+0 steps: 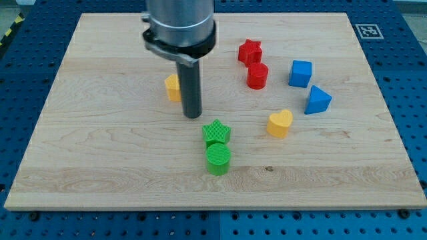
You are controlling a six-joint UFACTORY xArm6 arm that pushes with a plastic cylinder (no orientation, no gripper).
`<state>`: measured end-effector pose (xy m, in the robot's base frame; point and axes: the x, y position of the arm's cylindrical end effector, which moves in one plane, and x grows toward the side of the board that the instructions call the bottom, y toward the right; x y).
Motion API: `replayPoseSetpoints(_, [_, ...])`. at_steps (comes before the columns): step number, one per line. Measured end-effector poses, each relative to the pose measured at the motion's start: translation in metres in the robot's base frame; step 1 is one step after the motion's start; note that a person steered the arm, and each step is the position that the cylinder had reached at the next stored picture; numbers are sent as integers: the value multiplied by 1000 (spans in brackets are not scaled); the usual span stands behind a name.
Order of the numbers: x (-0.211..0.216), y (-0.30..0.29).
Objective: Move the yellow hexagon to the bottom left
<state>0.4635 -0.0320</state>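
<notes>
The yellow hexagon (173, 87) sits on the wooden board (100, 147), left of centre, partly hidden behind my rod. My tip (193, 116) rests on the board just right of and below the hexagon, very close to it. A green star (216, 132) lies to the lower right of the tip, with a green cylinder (218, 159) right below it.
A red star (249, 51) and a red cylinder (257, 75) lie right of centre near the top. A blue cube (300, 73) and a blue triangle (317, 100) lie at the right. A yellow heart (280, 123) lies below them.
</notes>
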Motion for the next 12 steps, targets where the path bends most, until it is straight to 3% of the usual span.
replayPoseSetpoints(3, [-14,25])
replayPoseSetpoints(6, [-75,-28])
replayPoseSetpoints(9, [-73,-55])
replayPoseSetpoints(12, [-37,-79])
